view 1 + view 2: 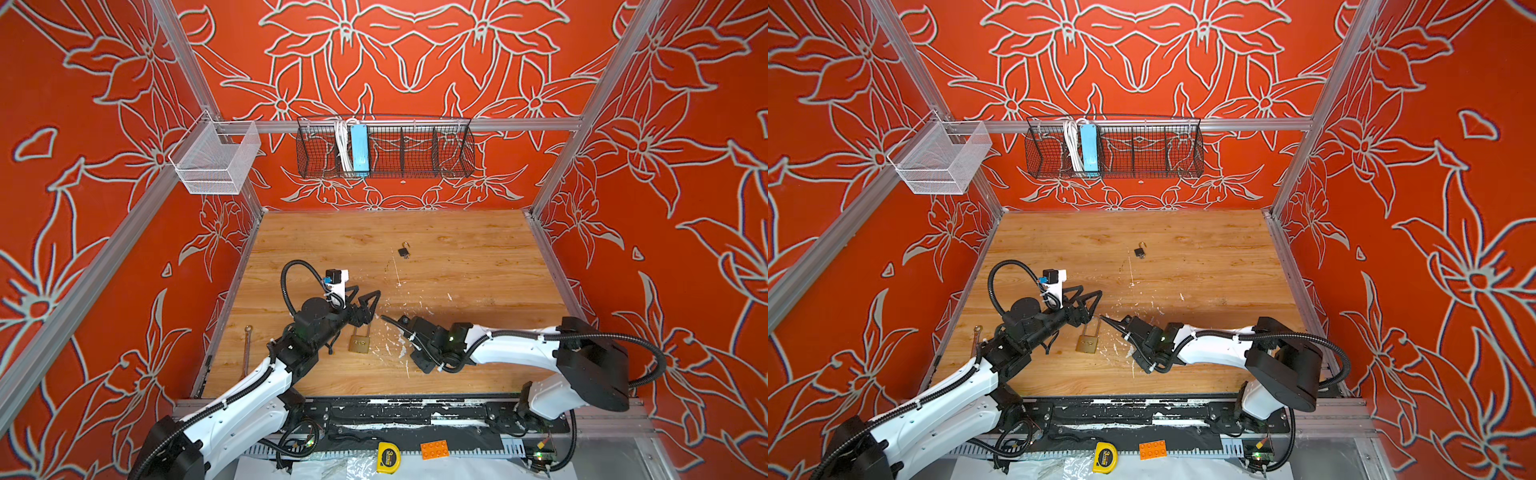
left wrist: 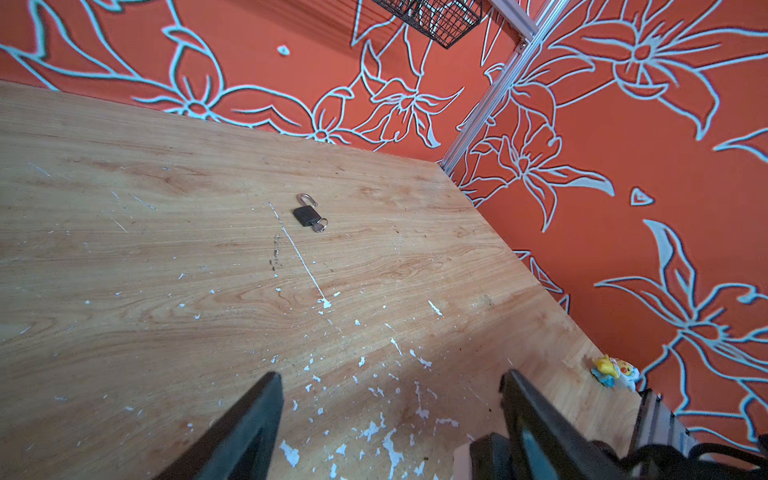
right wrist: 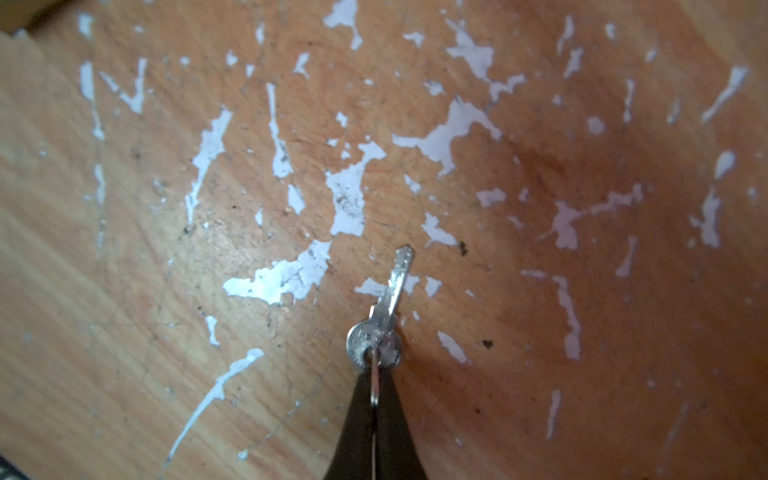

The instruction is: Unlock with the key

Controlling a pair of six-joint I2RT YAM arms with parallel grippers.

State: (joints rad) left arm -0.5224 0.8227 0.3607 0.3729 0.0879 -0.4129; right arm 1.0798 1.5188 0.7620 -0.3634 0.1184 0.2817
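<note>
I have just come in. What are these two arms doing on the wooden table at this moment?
The right gripper is shut on the ring of a small silver key, which points out over the table. The brass padlock lies flat between the two arms, and the key is not yet in it. The left gripper is open and empty near the shackle end of that lock. Farther back lies a small black padlock with its shackle open and a key in it.
</note>
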